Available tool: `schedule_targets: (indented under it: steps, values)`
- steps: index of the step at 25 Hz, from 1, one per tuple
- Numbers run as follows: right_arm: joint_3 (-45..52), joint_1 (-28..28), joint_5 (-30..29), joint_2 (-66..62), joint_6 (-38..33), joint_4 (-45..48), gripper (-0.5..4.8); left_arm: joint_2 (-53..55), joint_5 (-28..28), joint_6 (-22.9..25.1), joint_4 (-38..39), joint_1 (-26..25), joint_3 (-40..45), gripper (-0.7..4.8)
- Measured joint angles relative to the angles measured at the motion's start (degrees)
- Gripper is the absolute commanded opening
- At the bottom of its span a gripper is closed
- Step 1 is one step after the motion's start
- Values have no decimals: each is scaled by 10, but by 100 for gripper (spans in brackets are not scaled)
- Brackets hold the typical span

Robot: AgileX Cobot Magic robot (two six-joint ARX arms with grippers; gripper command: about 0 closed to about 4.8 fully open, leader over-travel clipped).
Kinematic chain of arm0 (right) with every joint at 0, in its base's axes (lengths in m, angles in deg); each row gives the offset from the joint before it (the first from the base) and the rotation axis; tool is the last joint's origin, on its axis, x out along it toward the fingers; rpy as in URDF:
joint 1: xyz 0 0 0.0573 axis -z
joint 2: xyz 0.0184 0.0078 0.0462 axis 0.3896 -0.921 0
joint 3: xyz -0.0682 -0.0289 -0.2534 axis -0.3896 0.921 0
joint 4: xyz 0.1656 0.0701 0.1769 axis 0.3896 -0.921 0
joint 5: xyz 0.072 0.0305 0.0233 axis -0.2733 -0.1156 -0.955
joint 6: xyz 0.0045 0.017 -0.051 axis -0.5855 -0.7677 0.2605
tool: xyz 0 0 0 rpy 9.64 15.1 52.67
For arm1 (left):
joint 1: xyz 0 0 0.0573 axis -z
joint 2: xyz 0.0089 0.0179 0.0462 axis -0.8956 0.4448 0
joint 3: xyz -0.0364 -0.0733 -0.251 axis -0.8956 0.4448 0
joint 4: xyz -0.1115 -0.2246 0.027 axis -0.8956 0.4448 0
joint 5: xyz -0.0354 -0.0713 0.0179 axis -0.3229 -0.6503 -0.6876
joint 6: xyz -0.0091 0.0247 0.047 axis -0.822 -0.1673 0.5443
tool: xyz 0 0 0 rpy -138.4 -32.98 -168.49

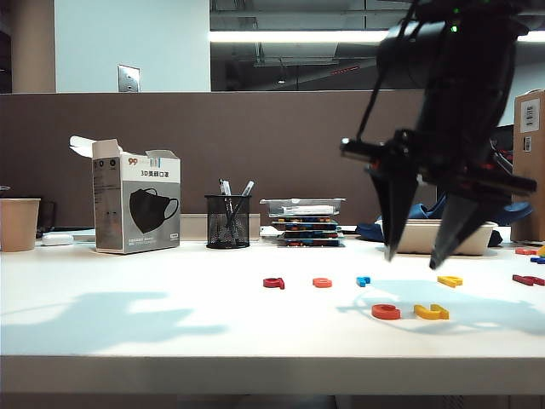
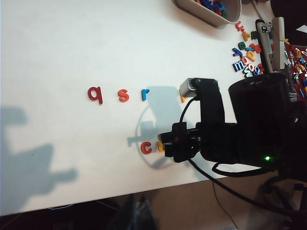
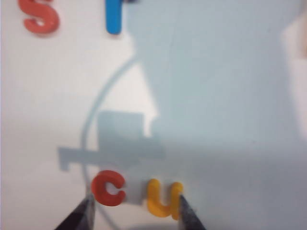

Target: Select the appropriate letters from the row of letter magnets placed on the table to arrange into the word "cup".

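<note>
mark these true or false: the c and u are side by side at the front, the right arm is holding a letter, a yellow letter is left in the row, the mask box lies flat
1. The orange-red plastic letter c and yellow plastic letter u lie side by side near the white table's front edge. True.
2. The right gripper holds a letter. False: its fingers are open and empty above the pair.
3. A yellow plastic letter lies in the row behind. True.
4. The grey cardboard mask box lies flat. False: it stands upright, flap open.

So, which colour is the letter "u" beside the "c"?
Yellow; the letter "u" shows best in the right wrist view.
</note>
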Motion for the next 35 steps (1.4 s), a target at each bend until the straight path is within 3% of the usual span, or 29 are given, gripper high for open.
schedule_targets:
  steps: [9,15,17,21,35]
  values:
    - [-128,39,48,0,47,-85,223,0,0,0,0,0,0,-5]
    - [-184,77,63,0,84,-122,280,0,0,0,0,0,0,-5]
    - [-188,90,63,0,91,-123,290,0,0,0,0,0,0,-5]
    - [-188,102,63,-12,127,-125,358,0,0,0,0,0,0,-5]
    - [-188,105,60,-83,155,-78,360,0,0,0,0,0,0,-5]
